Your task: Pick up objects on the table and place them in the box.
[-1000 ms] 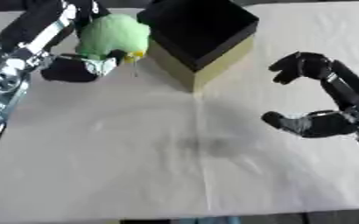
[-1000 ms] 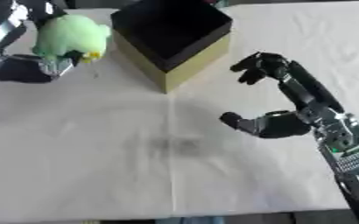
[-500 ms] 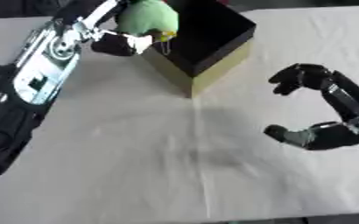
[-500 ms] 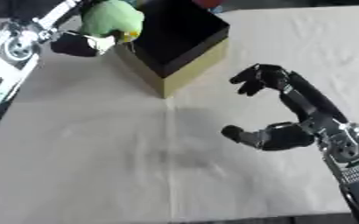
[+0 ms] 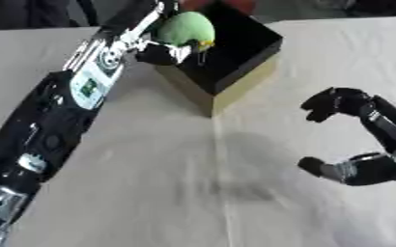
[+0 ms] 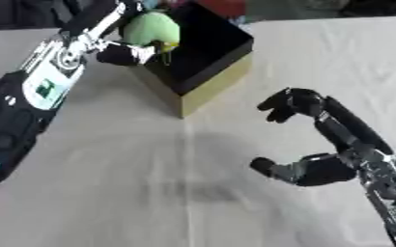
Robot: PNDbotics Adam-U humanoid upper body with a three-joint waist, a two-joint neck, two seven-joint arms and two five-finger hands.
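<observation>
Holding a round green toy [image 5: 185, 29] over the box [image 5: 235, 58], the left hand [image 5: 161, 52] curls its fingers around it. The right hand [image 6: 307, 137] waits beside the box, fingers half curled, empty.

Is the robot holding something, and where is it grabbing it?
Yes. Its left hand holds a green plush toy by its lower side, above the black box. The right hand holds nothing.
</observation>
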